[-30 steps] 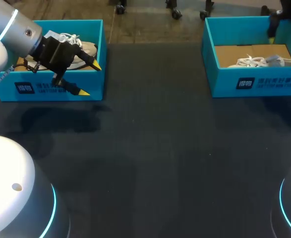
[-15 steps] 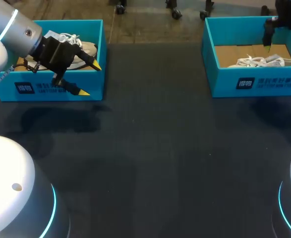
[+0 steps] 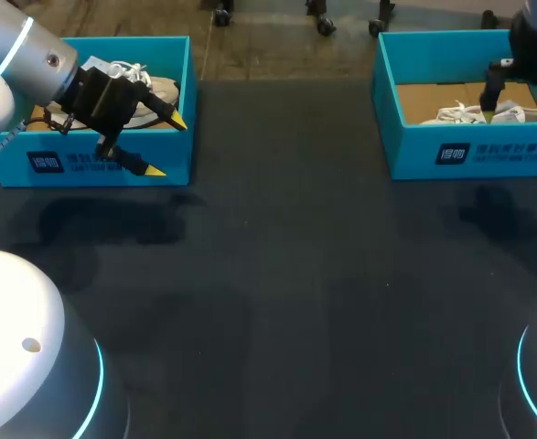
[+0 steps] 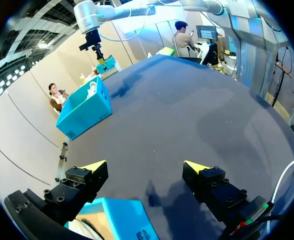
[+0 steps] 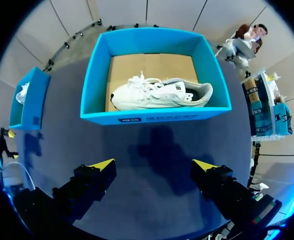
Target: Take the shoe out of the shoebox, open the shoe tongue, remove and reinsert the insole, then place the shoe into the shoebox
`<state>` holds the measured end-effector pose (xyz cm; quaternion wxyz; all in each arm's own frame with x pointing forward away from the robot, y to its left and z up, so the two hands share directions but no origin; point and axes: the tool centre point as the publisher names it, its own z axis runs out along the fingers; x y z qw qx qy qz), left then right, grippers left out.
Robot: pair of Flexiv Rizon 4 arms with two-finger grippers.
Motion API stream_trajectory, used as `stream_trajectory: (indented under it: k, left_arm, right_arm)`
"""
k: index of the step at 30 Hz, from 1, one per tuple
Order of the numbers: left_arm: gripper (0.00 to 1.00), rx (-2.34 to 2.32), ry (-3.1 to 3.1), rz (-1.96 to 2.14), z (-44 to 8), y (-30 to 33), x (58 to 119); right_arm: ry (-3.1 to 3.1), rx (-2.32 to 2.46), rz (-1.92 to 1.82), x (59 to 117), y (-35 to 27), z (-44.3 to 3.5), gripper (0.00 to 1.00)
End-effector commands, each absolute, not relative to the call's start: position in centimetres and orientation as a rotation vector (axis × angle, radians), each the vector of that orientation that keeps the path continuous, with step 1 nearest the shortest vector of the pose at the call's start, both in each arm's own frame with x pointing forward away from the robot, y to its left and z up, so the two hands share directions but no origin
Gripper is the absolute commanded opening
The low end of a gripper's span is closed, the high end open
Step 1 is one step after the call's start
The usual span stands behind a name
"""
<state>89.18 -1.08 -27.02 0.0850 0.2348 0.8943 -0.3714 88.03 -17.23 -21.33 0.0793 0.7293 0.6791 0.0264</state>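
Right arm [image 3: 535, 37] above shoe [image 5: 162, 94], jaws released; left arm [image 3: 30, 59] over left shoebox [image 3: 94, 165], jaws released.

Right shoebox [image 5: 157, 118]: open teal box with no lid and a brown cardboard floor, near the table's far right corner. White lace-up shoe [image 5: 159, 95] lies inside it, lengthwise close to the front wall, toe toward the table's left edge, laces loose, dark heel opening. Left shoebox [image 3: 76, 174]: same teal, open, near the far left corner. Second white shoe [image 3: 158, 91] is inside, laces showing, partly hidden.
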Motion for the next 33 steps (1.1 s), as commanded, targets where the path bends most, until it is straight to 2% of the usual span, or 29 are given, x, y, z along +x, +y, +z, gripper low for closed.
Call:
stream_trajectory:
  k: [1, 19, 33]
  left_arm:
    - [1.00, 0.737, 2.660, -1.107, -26.8, -0.9, 89.2]
    - [1.00, 1.764, 2.275, -0.742, -22.1, 5.7, 94.9]
    - [1.00, 2.111, 2.075, -0.388, -22.6, 11.8, 101.8]
  right_arm:
    - [2.023, 2.169, 0.112, 87.6, -17.5, -21.4, 1.00]
    - [2.023, 2.169, 0.112, 87.6, -17.5, -21.4, 1.00]
    - [2.023, 2.169, 0.112, 87.6, -17.5, -21.4, 1.00]
